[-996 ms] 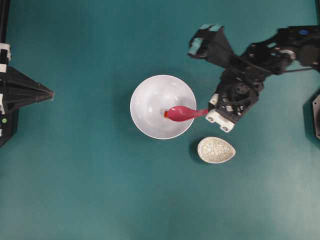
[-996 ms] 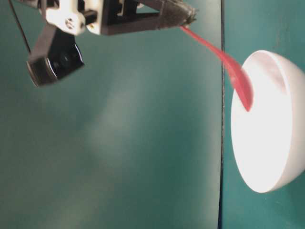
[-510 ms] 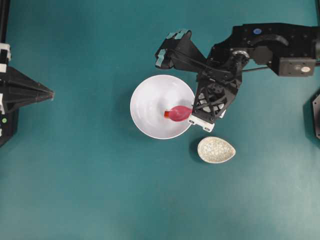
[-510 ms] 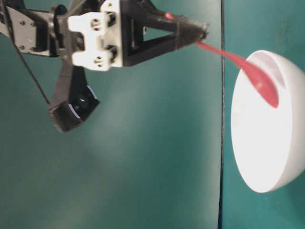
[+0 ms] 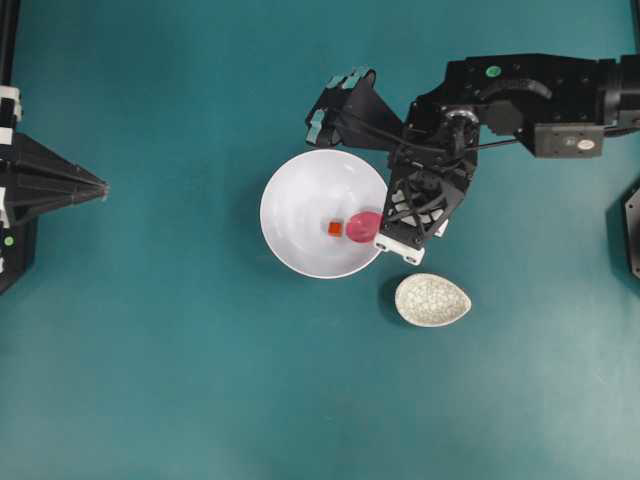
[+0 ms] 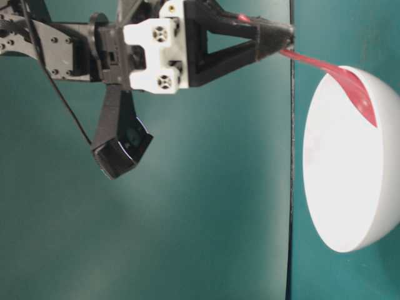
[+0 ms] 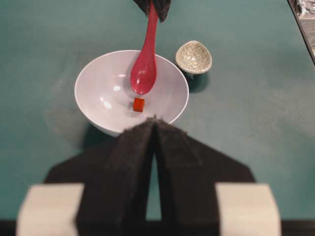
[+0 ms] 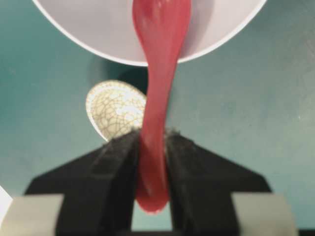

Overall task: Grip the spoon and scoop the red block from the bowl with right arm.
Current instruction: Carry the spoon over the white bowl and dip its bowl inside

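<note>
Clamped in the right gripper point(image 8: 150, 162), whose fingers press on either side of the handle, the spoon point(image 7: 144, 69) now reaches steeply down into the white bowl point(image 5: 290, 190). A second ago its scoop lay flatter and touched the red block point(image 5: 335, 229); the wrist has since tipped up and pulled the scoop back. The scoop looks empty, so the scooping is not yet done. On the bowl's floor, the block sits free just beyond the spoon's tip.
</note>
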Controlling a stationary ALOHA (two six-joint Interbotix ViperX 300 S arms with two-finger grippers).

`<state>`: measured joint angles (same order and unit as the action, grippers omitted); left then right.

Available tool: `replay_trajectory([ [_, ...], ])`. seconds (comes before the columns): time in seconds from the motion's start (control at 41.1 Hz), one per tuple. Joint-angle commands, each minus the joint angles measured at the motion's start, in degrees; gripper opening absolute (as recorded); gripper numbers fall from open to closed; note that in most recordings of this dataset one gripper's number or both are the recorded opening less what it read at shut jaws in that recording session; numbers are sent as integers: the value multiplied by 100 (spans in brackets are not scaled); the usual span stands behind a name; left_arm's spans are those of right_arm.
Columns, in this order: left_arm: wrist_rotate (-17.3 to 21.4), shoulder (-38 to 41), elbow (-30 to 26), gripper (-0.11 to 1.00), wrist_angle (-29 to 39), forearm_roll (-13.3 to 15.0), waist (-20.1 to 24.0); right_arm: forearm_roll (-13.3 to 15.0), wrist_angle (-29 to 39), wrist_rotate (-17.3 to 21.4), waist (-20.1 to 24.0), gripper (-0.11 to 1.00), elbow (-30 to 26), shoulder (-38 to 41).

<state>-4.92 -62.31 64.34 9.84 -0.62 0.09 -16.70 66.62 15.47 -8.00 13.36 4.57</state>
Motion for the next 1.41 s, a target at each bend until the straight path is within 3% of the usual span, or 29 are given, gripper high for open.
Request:
replay_trajectory([
  [0.0,9,18,-202,0,-26,-18,0,35,-70,0,-9,21,-149,-44],
  [1.385,18,18,-202,0,-26,-18,0,18,-940,-88,114,21,-475,448],
])
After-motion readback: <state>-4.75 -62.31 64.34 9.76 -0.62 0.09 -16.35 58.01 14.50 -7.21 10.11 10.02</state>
